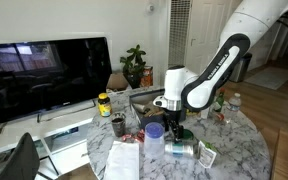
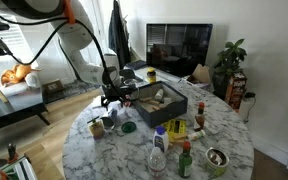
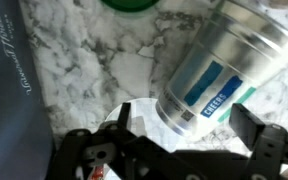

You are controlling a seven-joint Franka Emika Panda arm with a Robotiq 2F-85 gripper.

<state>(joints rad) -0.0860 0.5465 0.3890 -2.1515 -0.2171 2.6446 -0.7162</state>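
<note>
My gripper (image 3: 189, 128) is open and points down at a round marble table (image 3: 84, 50). A silver cup (image 3: 214, 60) with blue and green stripes and the word "CHEERS" lies on its side on the marble, and its bottom end sits between my two black fingers. The fingers stand apart from the cup's sides. In an exterior view the gripper (image 1: 174, 124) hangs just above the lying cup (image 1: 180, 148) near the table's front. In an exterior view the gripper (image 2: 112, 98) is low over the table's far left side.
A green lid (image 3: 129, 4) lies just beyond the cup and a dark grey box wall to the side. The table holds the dark box (image 2: 174, 108) of items, bottles (image 2: 160, 150), a yellow jar (image 1: 104, 103) and a white paper (image 1: 124, 160). A television (image 1: 44, 75) and plant (image 1: 134, 65) stand behind.
</note>
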